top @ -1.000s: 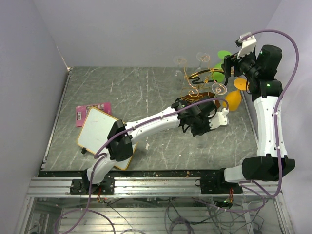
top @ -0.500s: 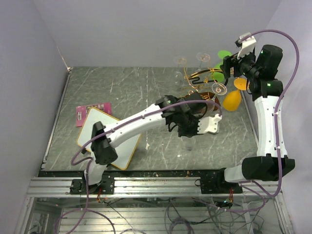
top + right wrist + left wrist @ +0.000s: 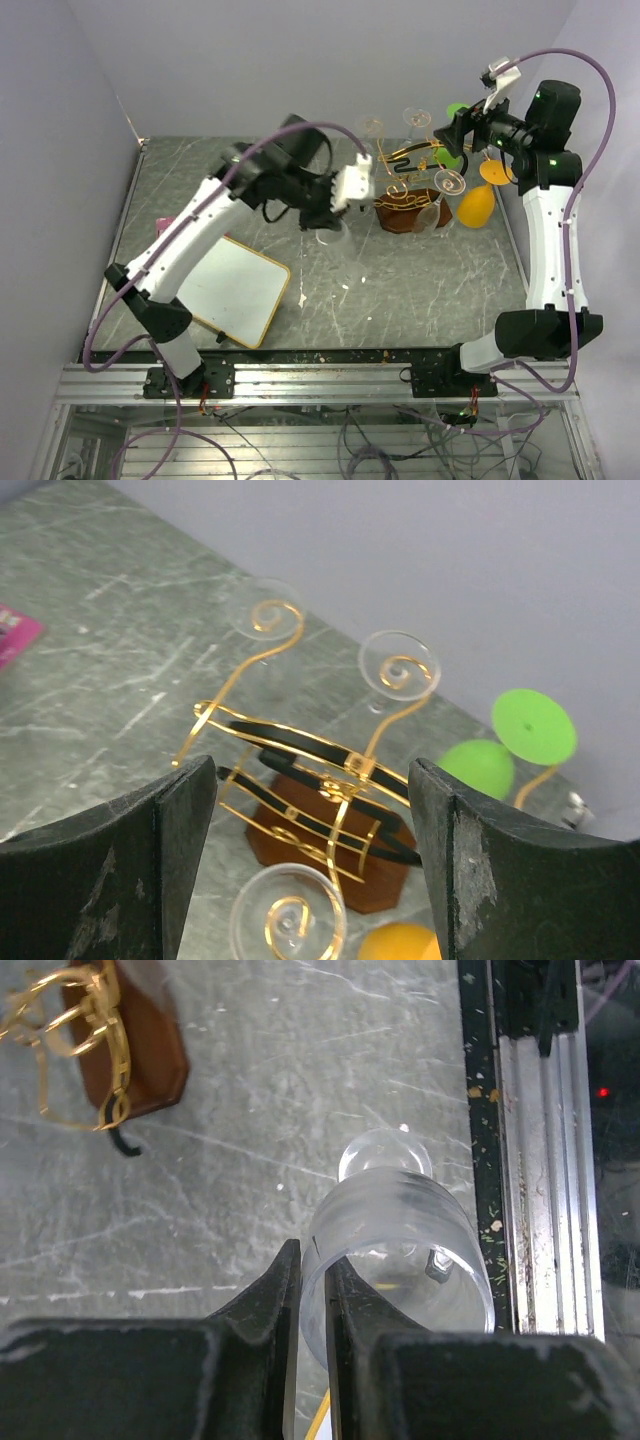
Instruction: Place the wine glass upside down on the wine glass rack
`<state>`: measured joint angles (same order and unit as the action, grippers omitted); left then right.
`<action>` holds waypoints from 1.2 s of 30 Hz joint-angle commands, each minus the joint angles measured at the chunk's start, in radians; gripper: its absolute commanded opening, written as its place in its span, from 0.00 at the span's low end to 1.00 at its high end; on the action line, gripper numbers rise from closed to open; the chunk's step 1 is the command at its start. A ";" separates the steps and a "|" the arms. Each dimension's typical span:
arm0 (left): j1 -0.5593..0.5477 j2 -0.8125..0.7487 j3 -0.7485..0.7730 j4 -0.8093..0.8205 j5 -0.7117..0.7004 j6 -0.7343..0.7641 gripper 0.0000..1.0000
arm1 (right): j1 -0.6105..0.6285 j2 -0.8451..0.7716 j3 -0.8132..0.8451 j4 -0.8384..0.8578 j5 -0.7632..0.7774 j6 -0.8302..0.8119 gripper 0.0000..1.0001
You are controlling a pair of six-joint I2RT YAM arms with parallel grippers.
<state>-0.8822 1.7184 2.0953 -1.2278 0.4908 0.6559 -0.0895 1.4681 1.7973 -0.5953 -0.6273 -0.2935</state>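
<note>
Wine glass, clear, hangs pinched by its rim in the nearly closed left gripper, while the wine glass rack stands ahead of the wide-open, empty right gripper.

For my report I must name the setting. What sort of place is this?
Probably a robotics lab test cell, not a home: plain walls enclose a marbled tabletop, and the left arm and right arm are bolted to an aluminium rail.
</note>
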 commanded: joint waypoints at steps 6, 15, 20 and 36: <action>0.359 -0.165 -0.036 0.264 0.326 -0.273 0.07 | 0.084 0.038 -0.002 0.040 -0.189 0.140 0.76; 0.613 -0.222 -0.169 0.750 0.185 -0.790 0.07 | 0.198 0.102 -0.018 0.121 -0.217 0.321 0.74; 0.614 -0.215 -0.187 0.839 0.112 -0.852 0.07 | 0.280 0.159 0.021 0.136 -0.190 0.387 0.73; 0.614 -0.204 -0.227 0.912 0.047 -0.885 0.07 | 0.390 0.258 0.081 0.221 -0.216 0.547 0.62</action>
<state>-0.2680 1.5188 1.8740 -0.4091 0.5449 -0.2005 0.2764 1.7123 1.8313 -0.4080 -0.8490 0.2333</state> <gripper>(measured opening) 0.201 0.631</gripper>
